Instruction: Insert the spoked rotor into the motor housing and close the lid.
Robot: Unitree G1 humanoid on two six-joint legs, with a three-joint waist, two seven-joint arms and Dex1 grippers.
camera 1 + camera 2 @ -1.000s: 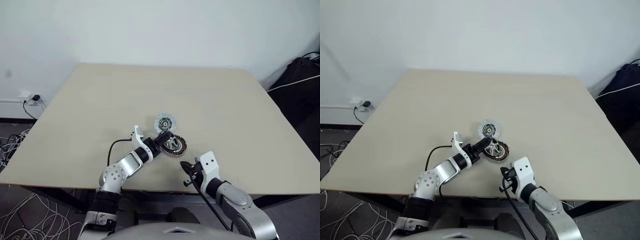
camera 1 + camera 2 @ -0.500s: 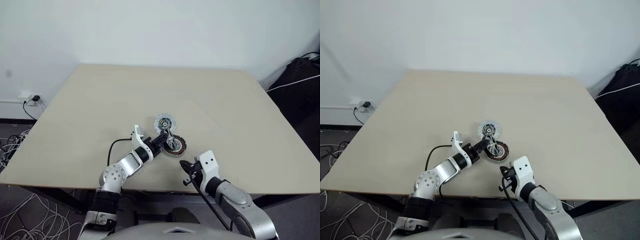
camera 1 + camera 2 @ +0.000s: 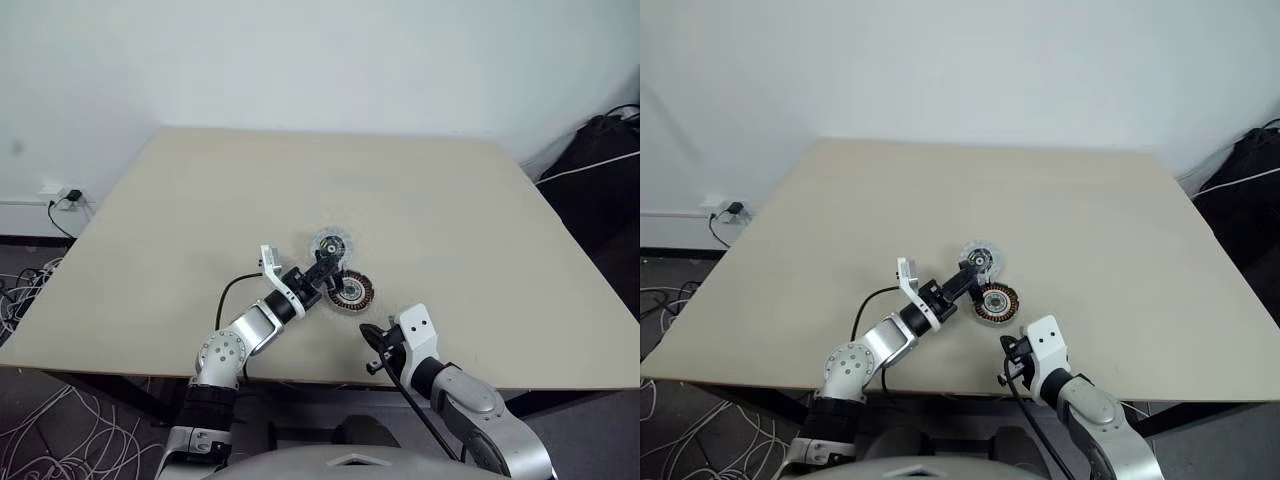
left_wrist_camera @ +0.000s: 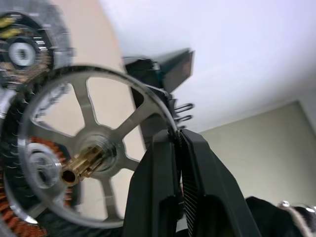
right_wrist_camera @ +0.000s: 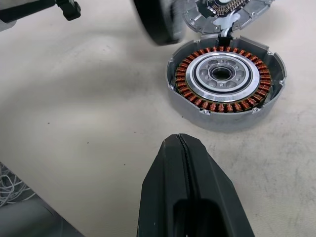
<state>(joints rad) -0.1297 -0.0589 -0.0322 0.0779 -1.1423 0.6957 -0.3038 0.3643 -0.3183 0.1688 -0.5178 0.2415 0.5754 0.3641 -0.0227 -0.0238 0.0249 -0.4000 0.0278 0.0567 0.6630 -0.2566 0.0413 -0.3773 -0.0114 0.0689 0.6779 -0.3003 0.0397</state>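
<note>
- Right then, left pincer (image 4: 178, 143) pinched the spoked rotor (image 4: 84, 148) by its rim, keeping the hub free for insertion.
- Motor housing (image 5: 226, 81) lay windings-up on the counter (image 3: 200, 200), lid (image 3: 981, 259) at its 11 o'clock.
- Right pincer (image 5: 190, 148) waited shut, empty.

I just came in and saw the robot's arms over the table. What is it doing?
It is building a motor. Its left pincer pinches the black-rimmed wheel with silver spokes and holds it off the beige table. The round housing with copper windings lies open below. The pale silver lid lies beside it. The right pincer waits, shut.
</note>
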